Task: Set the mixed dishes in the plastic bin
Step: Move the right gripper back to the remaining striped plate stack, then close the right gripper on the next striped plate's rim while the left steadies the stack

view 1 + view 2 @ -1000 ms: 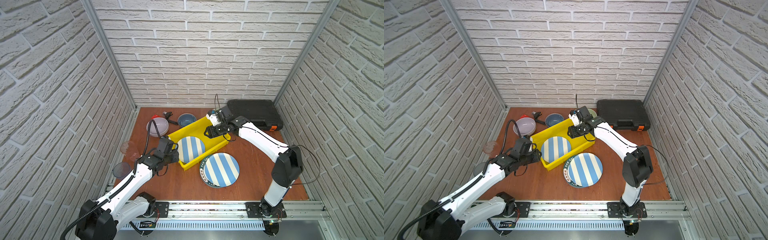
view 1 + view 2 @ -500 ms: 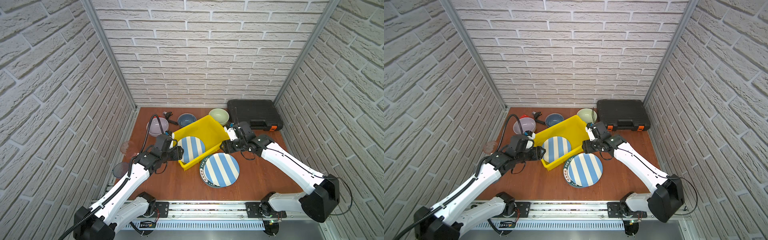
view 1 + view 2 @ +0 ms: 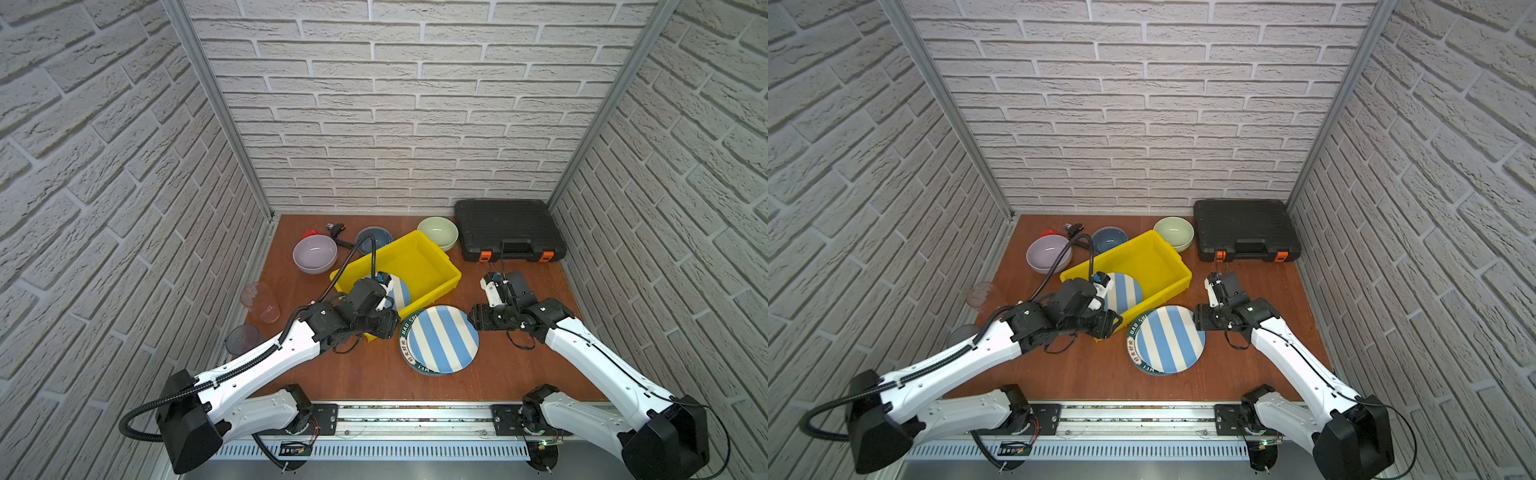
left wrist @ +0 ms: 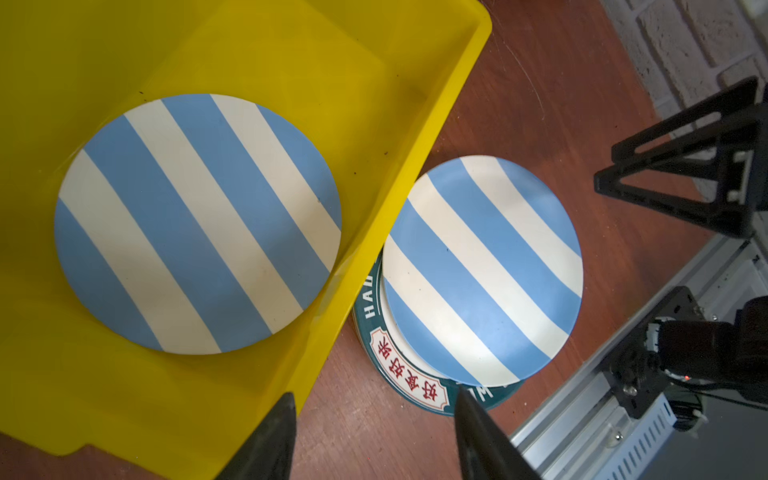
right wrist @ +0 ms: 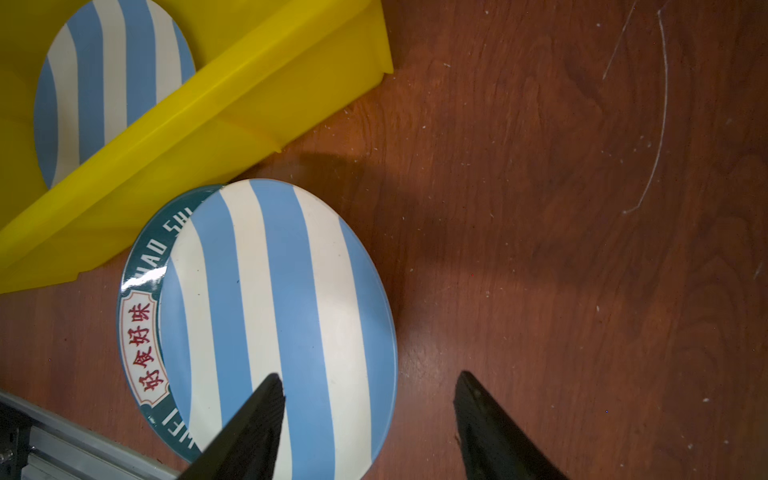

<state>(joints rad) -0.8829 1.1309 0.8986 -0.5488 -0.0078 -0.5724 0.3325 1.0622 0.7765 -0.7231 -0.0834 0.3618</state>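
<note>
The yellow plastic bin [image 3: 415,259] stands mid-table with a blue-white striped plate [image 4: 195,224] lying in it. A second striped plate [image 3: 442,338] rests on a green-rimmed printed plate [image 4: 399,370] just in front of the bin. My left gripper [image 4: 374,399] is open and empty, raised over the table between the bin's near corner and the printed plate. My right gripper [image 5: 368,378] is open across the stacked striped plate's right edge, one finger over the plate and one over the table. Lilac [image 3: 314,253], dark-blue [image 3: 376,239] and pale-green [image 3: 437,232] bowls stand behind the bin. Two tumblers [image 3: 262,301] stand at the left.
A black case with orange latches [image 3: 509,228] sits at the back right. A red-and-black wrench [image 3: 332,230] lies at the back left behind the lilac bowl. Brick walls close in three sides, and a metal rail [image 3: 415,411] runs along the front.
My right arm has swung from the bin's back edge forward and down to the right edge of the stacked plates. My left gripper has shifted right past the bin's near corner.
</note>
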